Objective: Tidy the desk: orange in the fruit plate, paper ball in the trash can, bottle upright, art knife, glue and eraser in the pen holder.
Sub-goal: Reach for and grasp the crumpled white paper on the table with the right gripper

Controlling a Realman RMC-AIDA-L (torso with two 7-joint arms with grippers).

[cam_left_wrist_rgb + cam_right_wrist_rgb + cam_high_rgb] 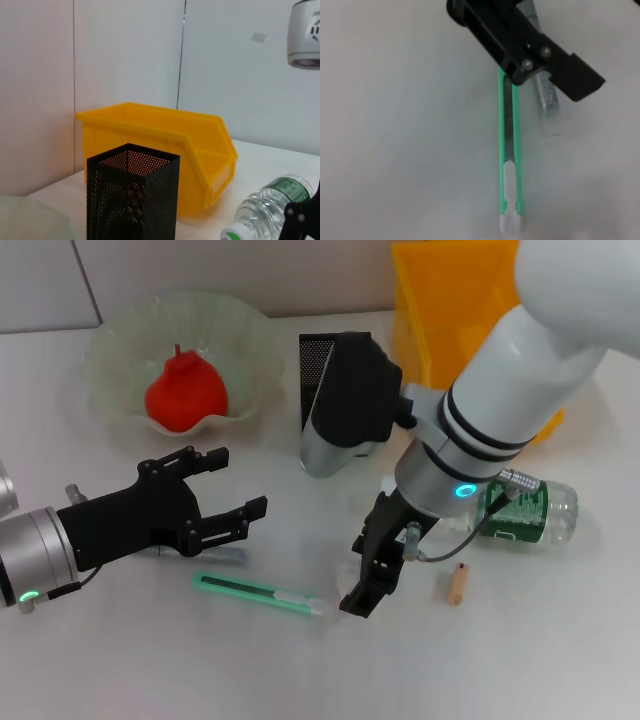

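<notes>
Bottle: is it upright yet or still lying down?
Lying down. The bottle rests on its side on the desk, right of the right gripper; the left wrist view shows its cap end low by the desk.

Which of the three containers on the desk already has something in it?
The pale-green ruffled translucent fruit plate: the red-orange fruit model sits in it. The black mesh pen holder and yellow plastic bin show nothing inside.

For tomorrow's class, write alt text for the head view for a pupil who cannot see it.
Two robot arms reach over a white desk: the right pincer hangs by the white end of a green knife, the left pincer open beside it. An orange sits in the plate; a bottle lies flat.
</notes>
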